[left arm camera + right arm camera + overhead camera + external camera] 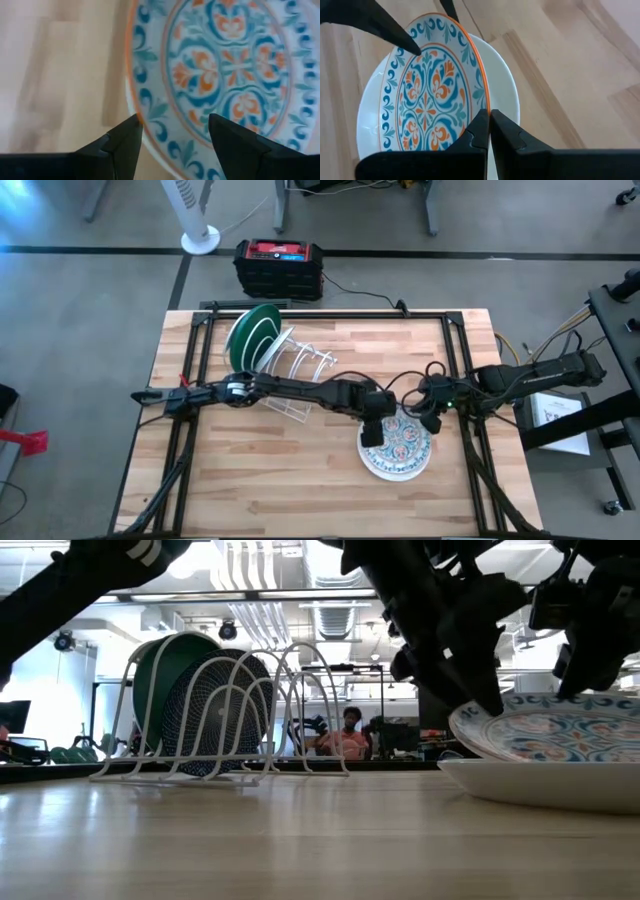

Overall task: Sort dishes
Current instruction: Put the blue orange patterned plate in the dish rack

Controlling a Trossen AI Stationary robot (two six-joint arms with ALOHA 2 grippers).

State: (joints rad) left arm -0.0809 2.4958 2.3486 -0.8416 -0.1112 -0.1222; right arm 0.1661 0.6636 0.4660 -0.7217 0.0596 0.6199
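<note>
Your patterned plate, white with an orange rim and blue-and-orange floral scrolls, is held tilted by your right claw above a plain white plate on the tabletop. Your left claw is spread over its edge. Your right claw is pressed together at the opposite rim. Green plate and dark plate stand in the wire rack.

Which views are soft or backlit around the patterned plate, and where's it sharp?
Left wrist view: patterned plate is soft, the wood beside it smeared. Right wrist view: the plate's pattern is crisp, white plate under it evenly lit. Low view: bright room behind leaves the arms as silhouettes, and the rack stands against the glare. High view: even light, no glare on the table.
</note>
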